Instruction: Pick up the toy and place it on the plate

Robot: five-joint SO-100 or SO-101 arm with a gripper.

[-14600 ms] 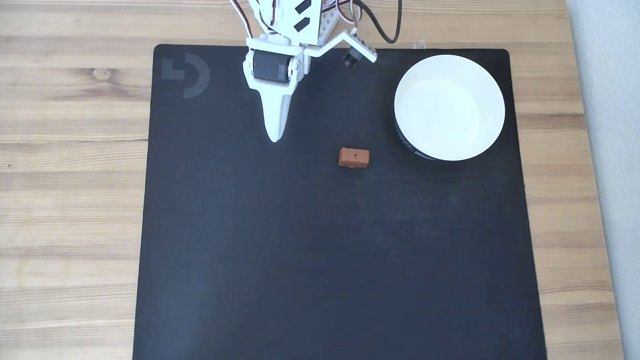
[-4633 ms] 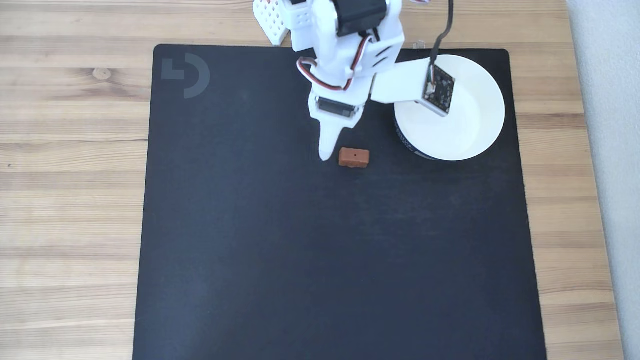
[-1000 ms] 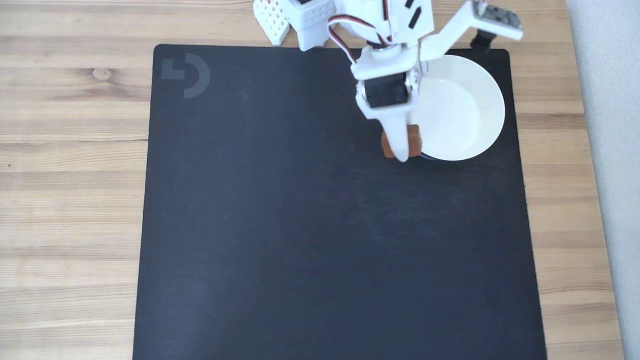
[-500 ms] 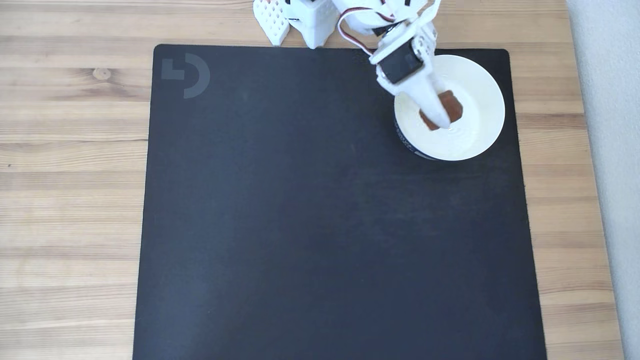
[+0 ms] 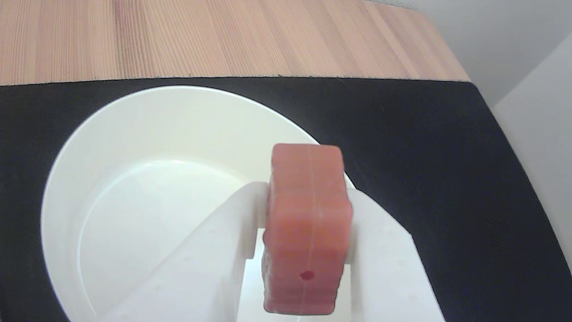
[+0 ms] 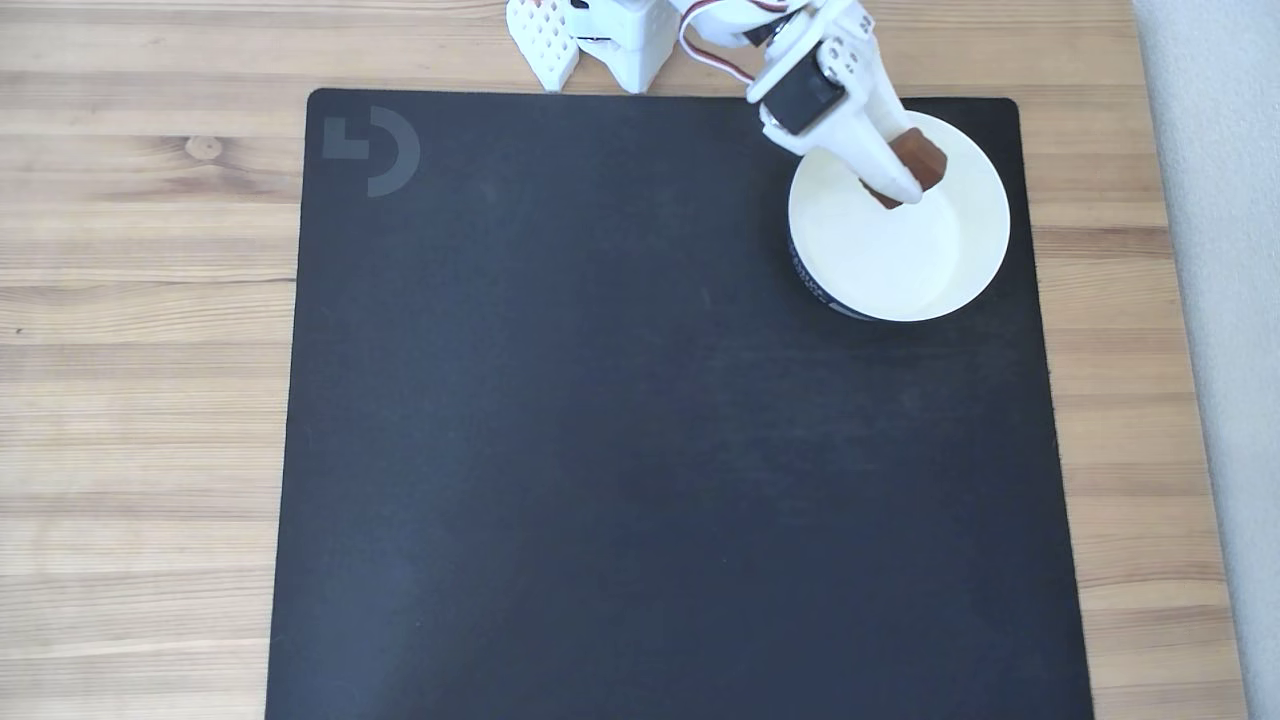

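The toy (image 5: 307,223) is a small reddish-brown block with a tiny dark dot, pinched between my white fingers in the wrist view. My gripper (image 6: 905,180) is shut on the toy (image 6: 920,160) and holds it above the upper part of the plate (image 6: 900,270), inside the rim as the fixed view shows it. The plate (image 5: 134,188) is a round white dish with raised sides and a plain white inside. In the wrist view the toy hangs over the dish's right side.
A black mat (image 6: 600,450) covers the wooden table (image 6: 140,350), and the plate stands in its upper right corner. A grey strip (image 6: 1220,300) runs along the right edge. The arm's white base (image 6: 600,30) sits at the mat's top edge.
Over the last second the gripper carried the toy from near the plate's middle up and to the right, over the dish's upper part.
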